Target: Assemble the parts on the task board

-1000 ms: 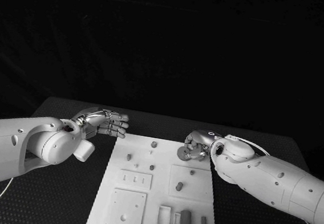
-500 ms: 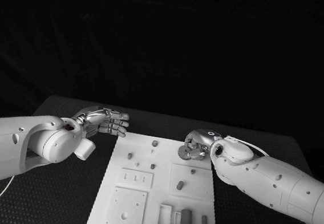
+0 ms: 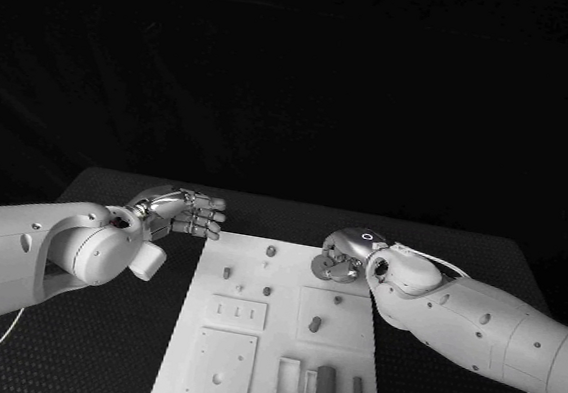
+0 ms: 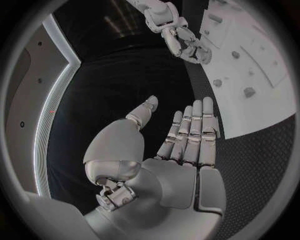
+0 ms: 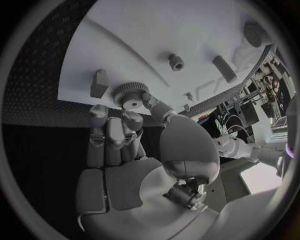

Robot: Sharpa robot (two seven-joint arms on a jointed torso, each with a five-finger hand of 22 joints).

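The white task board [image 3: 283, 343] lies in the middle of the table with several small grey parts on it. At its far right corner my right hand [image 3: 345, 255] pinches a round toothed gear [image 5: 130, 94] between thumb and fingertips [image 5: 131, 119], low over the board's edge [image 5: 75, 80]. The same gear [image 3: 332, 269] shows under the hand in the head view. My left hand [image 3: 182, 211] hovers off the board's far left corner, holding nothing. Its fingers [image 4: 194, 130] lie straight and side by side, the thumb apart. The left wrist view also catches my right hand [image 4: 184, 42].
On the board are pegs [image 3: 271, 251], a rectangular block [image 3: 326, 387] in a slot near the front, and recessed plates [image 3: 225, 354]. Next to the gear sit a small block [image 5: 99, 82] and a knob [image 5: 176, 61]. Black table [image 3: 125, 192] surrounds the board.
My right hand with the gear has shifted slightly over the far right corner. My left hand has stayed where it was.
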